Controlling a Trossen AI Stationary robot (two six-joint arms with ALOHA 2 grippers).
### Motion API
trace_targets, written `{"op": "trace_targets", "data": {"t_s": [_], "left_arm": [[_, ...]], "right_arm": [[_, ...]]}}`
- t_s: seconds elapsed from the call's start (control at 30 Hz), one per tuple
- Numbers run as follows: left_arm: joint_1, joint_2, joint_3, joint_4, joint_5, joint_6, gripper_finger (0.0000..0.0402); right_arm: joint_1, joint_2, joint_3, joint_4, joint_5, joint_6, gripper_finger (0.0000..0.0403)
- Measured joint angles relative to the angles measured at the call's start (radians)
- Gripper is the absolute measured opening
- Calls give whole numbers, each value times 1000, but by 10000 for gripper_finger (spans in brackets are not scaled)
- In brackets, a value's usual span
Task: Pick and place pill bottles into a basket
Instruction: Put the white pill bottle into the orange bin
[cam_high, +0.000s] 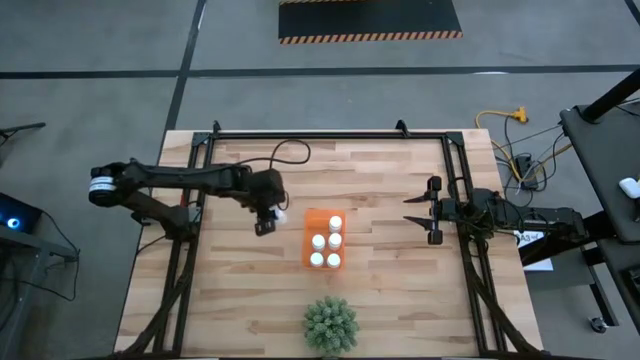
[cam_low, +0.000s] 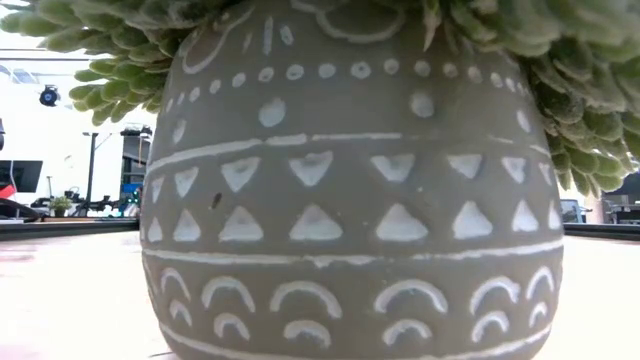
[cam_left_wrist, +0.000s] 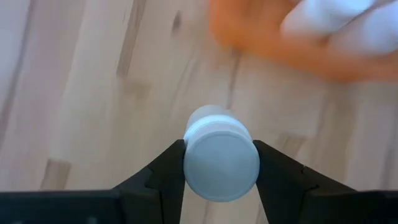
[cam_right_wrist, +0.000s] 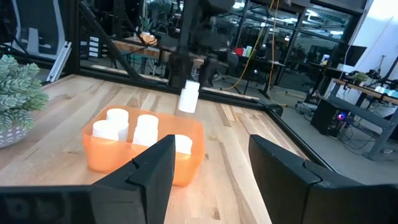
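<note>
5 bottles (cam_high: 326, 246) in basket (cam_high: 311, 218), plant (cam_high: 330, 325) nearby

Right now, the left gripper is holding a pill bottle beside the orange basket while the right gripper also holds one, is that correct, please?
Not quite: the right gripper holds nothing; the right wrist view shows its fingers apart with nothing between them. The left gripper is indeed shut on a pill bottle beside the orange basket.

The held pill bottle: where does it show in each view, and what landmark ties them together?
High view: held pill bottle in the left hand, just left of the basket.
Low view: not visible; the plant pot fills it.
Left wrist view: bottom centre, between the fingers.
Right wrist view, hanging above the basket's far side.
Shared landmark: the orange basket.
</note>
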Motion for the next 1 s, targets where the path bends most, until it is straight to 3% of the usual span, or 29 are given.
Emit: {"op": "trace_targets", "data": {"t_s": [0.3,0.47,0.67,1.0], "left_arm": [[-106,51,165,16,-24,8,146],[-150,165,298,0,-28,37,146],[-157,345,477,-150,-101,94,146],[-157,525,624,-185,-106,151,146]], "right_arm": [[0,0,0,0,0,0,194],[0,0,0,0,0,0,194],[0,0,0,0,0,0,194],[0,0,0,0,0,0,194]]}}
